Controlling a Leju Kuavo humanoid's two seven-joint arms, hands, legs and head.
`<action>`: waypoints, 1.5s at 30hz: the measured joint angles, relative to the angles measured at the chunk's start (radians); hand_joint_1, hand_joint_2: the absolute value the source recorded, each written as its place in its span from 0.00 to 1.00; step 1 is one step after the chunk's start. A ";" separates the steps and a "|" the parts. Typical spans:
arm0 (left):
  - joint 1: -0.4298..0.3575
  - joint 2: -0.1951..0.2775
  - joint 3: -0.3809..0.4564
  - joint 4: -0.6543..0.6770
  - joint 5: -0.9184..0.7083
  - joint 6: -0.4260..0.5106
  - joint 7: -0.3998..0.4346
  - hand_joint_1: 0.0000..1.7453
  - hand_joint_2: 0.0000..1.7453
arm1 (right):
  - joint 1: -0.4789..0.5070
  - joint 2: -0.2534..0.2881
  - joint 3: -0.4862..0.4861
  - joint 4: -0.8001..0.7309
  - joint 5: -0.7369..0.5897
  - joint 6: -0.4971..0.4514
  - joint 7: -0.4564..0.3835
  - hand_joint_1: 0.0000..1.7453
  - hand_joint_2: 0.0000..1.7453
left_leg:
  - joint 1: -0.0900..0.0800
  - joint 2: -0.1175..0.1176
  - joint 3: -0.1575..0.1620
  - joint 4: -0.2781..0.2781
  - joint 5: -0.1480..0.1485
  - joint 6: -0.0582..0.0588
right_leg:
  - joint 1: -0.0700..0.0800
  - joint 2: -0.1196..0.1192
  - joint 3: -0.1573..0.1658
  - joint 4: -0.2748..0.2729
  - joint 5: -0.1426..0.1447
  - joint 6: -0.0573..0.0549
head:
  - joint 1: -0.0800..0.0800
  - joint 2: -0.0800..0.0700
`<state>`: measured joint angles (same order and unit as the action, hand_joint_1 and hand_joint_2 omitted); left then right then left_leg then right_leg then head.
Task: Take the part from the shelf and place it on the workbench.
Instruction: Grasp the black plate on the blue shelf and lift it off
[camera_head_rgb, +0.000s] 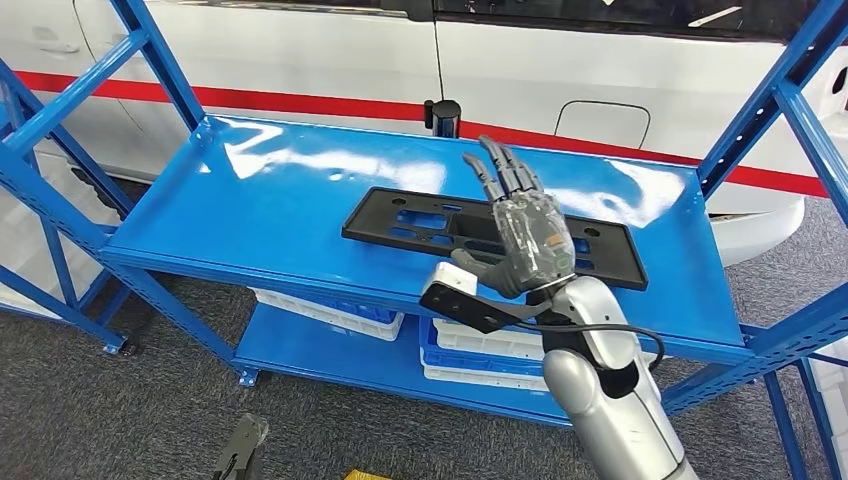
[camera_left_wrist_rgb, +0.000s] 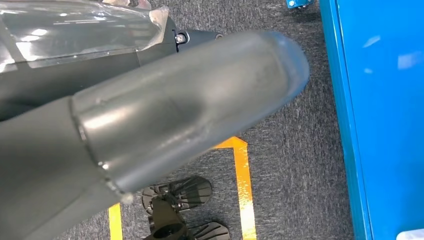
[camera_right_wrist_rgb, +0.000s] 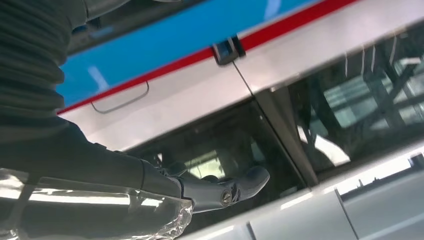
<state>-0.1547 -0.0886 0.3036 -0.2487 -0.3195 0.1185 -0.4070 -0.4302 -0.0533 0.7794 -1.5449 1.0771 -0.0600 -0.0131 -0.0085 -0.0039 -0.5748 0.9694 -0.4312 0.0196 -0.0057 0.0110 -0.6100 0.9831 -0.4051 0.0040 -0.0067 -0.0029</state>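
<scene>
Right hand hovers over the blue shelf, its fingers stretched out and spread apart, holding nothing. It sits above the black flat part, a long plate with cut-outs that lies flat on the top board, toward the right half of it. From the head view the hand covers the middle-right stretch of the part; whether the palm or thumb touches it I cannot tell. The silver right arm rises from below, with a black cable looping beside the wrist and a small white and black camera block sticking out to the left of it.

On the lower board of the shelf lie white trays edged in blue. Behind the shelf stands a white car with a red stripe along its side.

In the left wrist view the left hand hangs over grey carpet beside the blue shelf edge, with yellow floor tape below; its thick grey thumb fills the near field, and how the fingers lie I cannot tell.
</scene>
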 joint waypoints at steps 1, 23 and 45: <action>0.000 0.000 0.001 0.000 -0.002 -0.001 0.001 0.00 0.00 | -0.005 0.009 0.010 0.032 0.007 0.000 0.006 0.00 1.00 | 0.000 0.000 0.000 0.000 0.000 0.000 | 0.000 0.000 0.000 0.000 0.000 0.000 | 0.000 0.000; -0.010 -0.009 0.030 -0.002 -0.045 -0.012 0.037 0.00 0.00 | -0.140 0.158 -0.012 0.620 0.082 -0.071 0.066 0.00 1.00 | 0.000 0.000 0.000 0.001 0.001 0.000 | 0.000 0.000 0.000 0.000 0.000 0.000 | 0.000 0.000; -0.014 -0.012 0.078 -0.002 -0.092 -0.023 0.024 0.00 0.00 | -0.261 0.211 -0.128 0.903 0.306 -0.170 0.189 0.00 1.00 | -0.001 0.000 0.006 0.001 0.001 0.000 | 0.000 0.000 0.005 0.000 0.000 0.000 | 0.000 0.000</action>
<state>-0.1692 -0.1006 0.3811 -0.2506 -0.4119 0.0954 -0.3826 -0.6908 0.1578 0.6510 -0.6416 1.3831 -0.2297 0.1760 -0.0093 -0.0038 -0.5690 0.9707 -0.4306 0.0198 -0.0061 0.0106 -0.6045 0.9829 -0.4050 0.0041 -0.0065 -0.0029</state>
